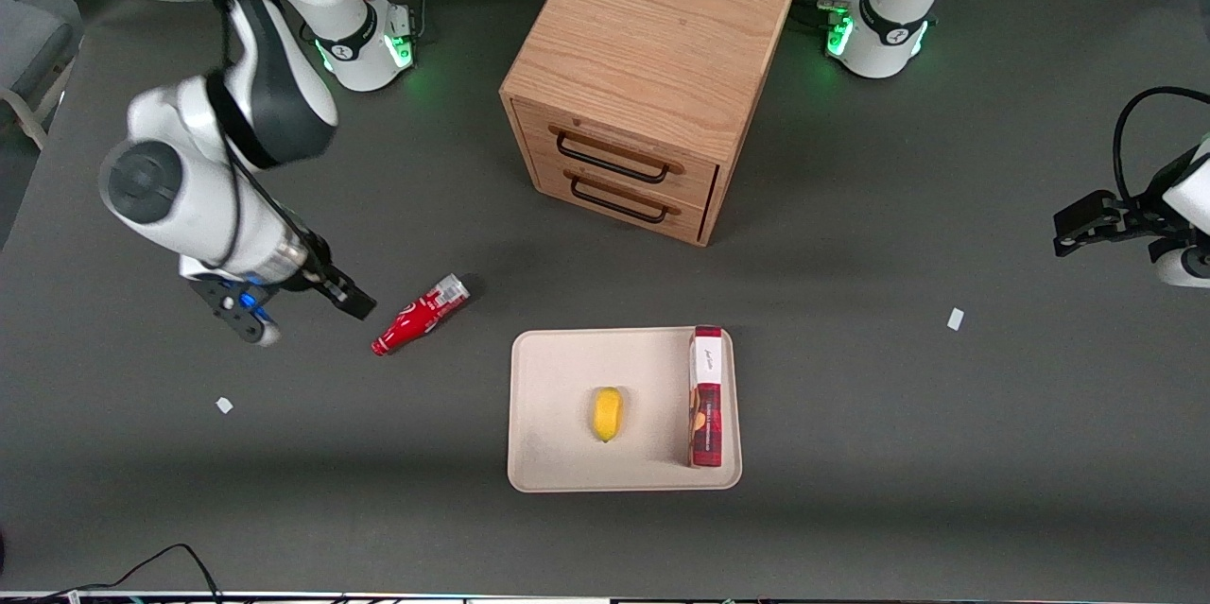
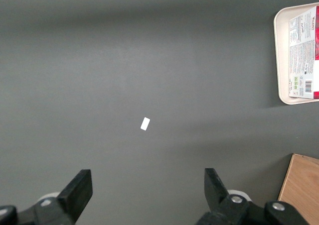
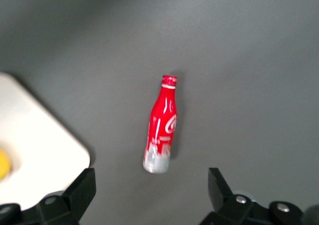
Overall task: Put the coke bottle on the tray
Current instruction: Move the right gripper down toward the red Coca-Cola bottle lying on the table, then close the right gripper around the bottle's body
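Well apart, gripper (image 1: 307, 306) gapes empty — coke bottle (image 1: 419, 314) lies off the tray (image 1: 558, 415) rim.

wooden drawer cabinet (image 1: 643, 84) | yellow fruit (image 1: 607, 413) | red-white box (image 1: 706, 396) | paper scraps (image 1: 955, 319)

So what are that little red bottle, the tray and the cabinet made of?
The coke bottle lying on the table, apart from the open gripper, looks like painted metal: glossy red with a bare silvery base. It could be plastic. The tray seems matte cream plastic, smooth with rounded corners. The drawer cabinet shows clear wood grain, with dark handles that look like metal.
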You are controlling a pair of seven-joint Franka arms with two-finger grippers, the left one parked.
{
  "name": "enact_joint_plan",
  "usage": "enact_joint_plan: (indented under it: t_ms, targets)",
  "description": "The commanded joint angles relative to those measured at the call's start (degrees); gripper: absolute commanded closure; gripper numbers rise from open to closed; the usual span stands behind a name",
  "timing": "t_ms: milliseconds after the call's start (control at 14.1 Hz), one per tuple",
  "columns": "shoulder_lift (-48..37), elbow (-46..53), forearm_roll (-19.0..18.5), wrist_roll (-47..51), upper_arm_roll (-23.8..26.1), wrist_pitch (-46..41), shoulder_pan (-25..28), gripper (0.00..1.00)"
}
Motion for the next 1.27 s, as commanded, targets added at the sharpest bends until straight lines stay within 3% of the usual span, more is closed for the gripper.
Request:
enact_joint_plan:
  t_ms: [0, 354, 920, 1204]
  targets:
    - [4.7, -4.2, -3.6, 8.4, 0.7, 8.3, -0.1, 0.00]
    - [10.6, -9.8, -3.8, 12.6, 0.8, 21.0, 0.0, 0.00]
    - [14.8, -11.4, -5.3, 15.2, 2.1, 24.9, 0.2, 0.02]
    - [15.5, -11.3, -5.4, 15.2, 2.1, 25.7, 0.1, 0.44]
